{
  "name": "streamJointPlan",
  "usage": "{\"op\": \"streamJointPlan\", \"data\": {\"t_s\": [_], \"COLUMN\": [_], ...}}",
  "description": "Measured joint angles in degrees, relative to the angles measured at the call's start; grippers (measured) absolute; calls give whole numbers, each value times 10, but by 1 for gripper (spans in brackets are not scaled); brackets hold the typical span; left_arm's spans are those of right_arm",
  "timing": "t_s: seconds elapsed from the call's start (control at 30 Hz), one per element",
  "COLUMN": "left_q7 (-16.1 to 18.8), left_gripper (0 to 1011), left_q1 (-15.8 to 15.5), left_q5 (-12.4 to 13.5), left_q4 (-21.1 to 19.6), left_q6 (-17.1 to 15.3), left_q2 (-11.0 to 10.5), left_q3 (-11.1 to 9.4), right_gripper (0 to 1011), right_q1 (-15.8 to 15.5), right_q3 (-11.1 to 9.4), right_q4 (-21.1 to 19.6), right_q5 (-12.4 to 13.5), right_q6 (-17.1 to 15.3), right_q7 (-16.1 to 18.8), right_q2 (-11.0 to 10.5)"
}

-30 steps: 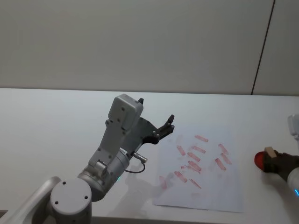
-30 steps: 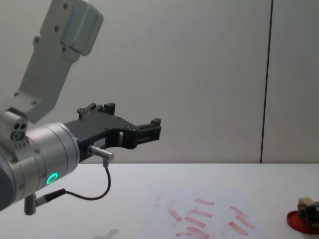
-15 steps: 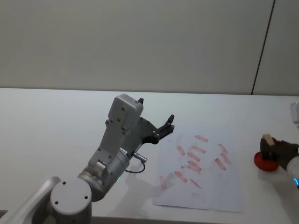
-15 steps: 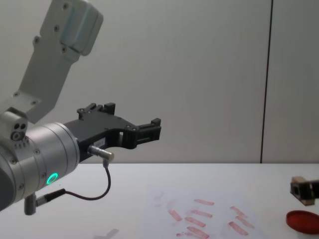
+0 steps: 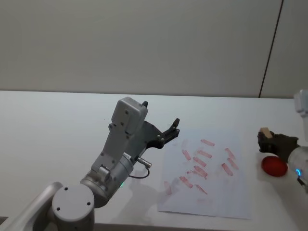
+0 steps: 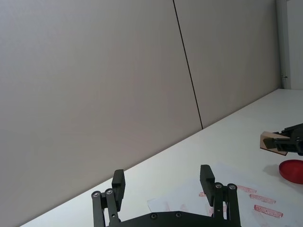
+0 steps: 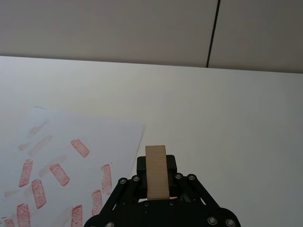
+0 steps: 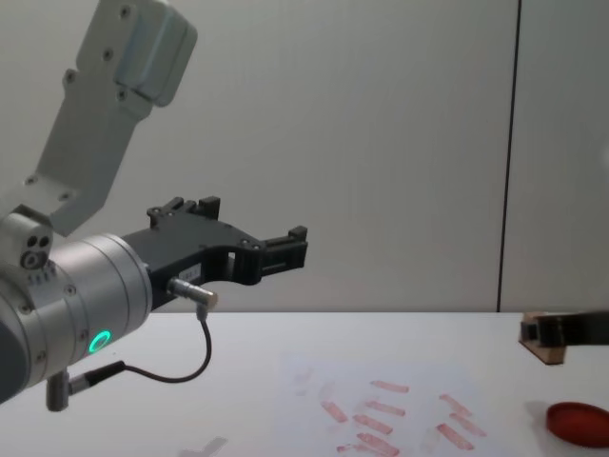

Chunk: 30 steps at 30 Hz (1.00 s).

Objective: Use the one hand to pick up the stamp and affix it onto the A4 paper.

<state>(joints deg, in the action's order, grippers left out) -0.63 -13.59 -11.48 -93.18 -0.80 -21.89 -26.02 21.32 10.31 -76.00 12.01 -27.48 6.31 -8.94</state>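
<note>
Two claws are raised above the desk. The right claw is clamped on the stamp, held in the air near the desk's right edge, between the A4 paper and the red ink pad. The left claw, fingers spread wide, hangs left of the paper.

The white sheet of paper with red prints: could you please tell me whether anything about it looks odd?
The white sheet of paper lies flat; its red prints are scattered at mixed angles, some faint. The right gripper holds the tan wooden stamp beside it; the left gripper hangs open.
</note>
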Motion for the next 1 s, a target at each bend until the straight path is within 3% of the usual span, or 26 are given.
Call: {"op": "streamJointPlan", "data": {"t_s": [0.23, 0.53, 1.0], "left_q7": [0, 0, 0], "left_gripper": [1002, 1002, 1002], "left_q1": [0, 0, 0], "left_q5": [0, 0, 0], "left_q4": [0, 0, 0], "left_q6": [0, 0, 0], "left_q2": [0, 0, 0], "left_q3": [0, 0, 0], "right_gripper": [218, 218, 218], "right_q1": [26, 75, 127], "right_q3": [5, 16, 27], "right_q4": [21, 64, 113], "right_q5": [-9, -45, -78], "right_q6": [-26, -62, -94], "right_q7": [27, 83, 132], "right_q2": [6, 15, 27]}}
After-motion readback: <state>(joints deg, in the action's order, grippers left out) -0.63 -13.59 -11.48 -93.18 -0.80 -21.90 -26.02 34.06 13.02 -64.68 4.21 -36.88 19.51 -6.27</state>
